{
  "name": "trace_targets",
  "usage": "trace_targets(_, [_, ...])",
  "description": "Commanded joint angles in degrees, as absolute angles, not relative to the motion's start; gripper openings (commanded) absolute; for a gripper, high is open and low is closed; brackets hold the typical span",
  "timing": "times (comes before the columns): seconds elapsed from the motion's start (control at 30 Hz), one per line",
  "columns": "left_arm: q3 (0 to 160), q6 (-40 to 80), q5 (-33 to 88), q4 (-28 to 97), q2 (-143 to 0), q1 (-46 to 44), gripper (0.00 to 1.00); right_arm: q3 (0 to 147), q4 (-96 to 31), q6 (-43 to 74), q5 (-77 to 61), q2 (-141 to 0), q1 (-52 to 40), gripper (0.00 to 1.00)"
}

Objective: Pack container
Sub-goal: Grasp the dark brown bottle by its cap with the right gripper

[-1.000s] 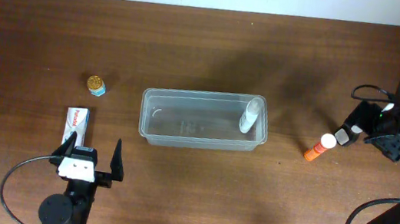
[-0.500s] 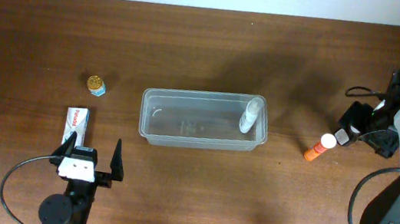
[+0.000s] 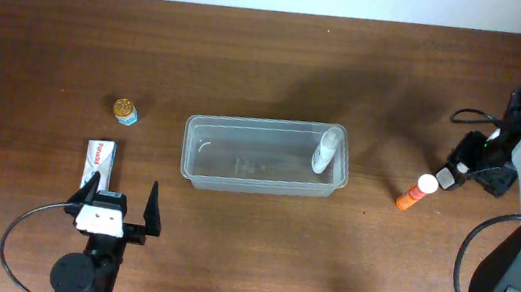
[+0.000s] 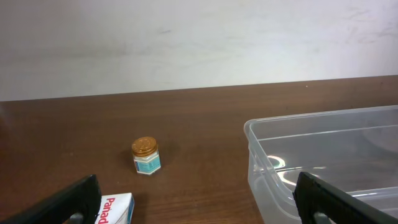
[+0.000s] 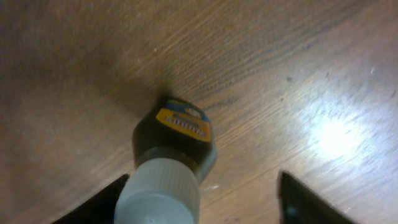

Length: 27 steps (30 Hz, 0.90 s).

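The clear plastic container [image 3: 265,155] stands mid-table with a white bottle [image 3: 325,149] standing at its right end. My right gripper [image 3: 461,168] is open at the far right, low over a small dark bottle with a pale cap [image 3: 445,177]. In the right wrist view this dark bottle [image 5: 173,140] lies between the spread fingers of the right gripper [image 5: 199,208], its cap close to the left finger. My left gripper [image 3: 118,206] is open and empty at the front left. In the left wrist view the left gripper [image 4: 205,210] faces the container's left end [image 4: 323,163].
An orange tube with a white cap [image 3: 416,192] lies between the container and the dark bottle. A small gold-lidded jar [image 3: 125,110] and a white Panadol box [image 3: 97,158] lie left of the container. The jar [image 4: 146,155] and box [image 4: 115,210] also show in the left wrist view.
My right arm has shifted slightly, its wrist swinging a little over the dark bottle. The left arm and the objects have not moved.
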State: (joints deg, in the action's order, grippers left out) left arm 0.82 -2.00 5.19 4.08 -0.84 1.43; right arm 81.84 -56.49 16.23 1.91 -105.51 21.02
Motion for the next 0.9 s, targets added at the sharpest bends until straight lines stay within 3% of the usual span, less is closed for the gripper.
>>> trace_targets(0.0, [0.51, -2.87, 5.8, 4.12, -0.67, 1.72, 0.99, 81.65, -56.29, 16.56, 2.15, -106.28, 21.08, 0.56])
trace_targets(0.23, [0.51, -2.87, 5.8, 4.12, -0.67, 1.72, 0.99, 81.65, -56.27, 16.53, 2.15, -106.28, 21.08, 0.39])
trace_targets(0.47, [0.51, -2.87, 5.8, 4.1, -0.67, 1.72, 0.99, 81.65, -56.95, 16.51, 2.13, -106.28, 21.08, 0.34])
trace_targets(0.57, [0.51, -2.87, 5.8, 4.12, -0.67, 1.72, 0.99, 82.06, -57.87, 16.53, 1.91, -106.21, 21.08, 0.27])
trace_targets(0.87, [0.51, -2.87, 5.8, 4.12, -0.67, 1.72, 0.99, 93.41, -68.03, 16.49, 1.93, -106.21, 21.08, 0.26])
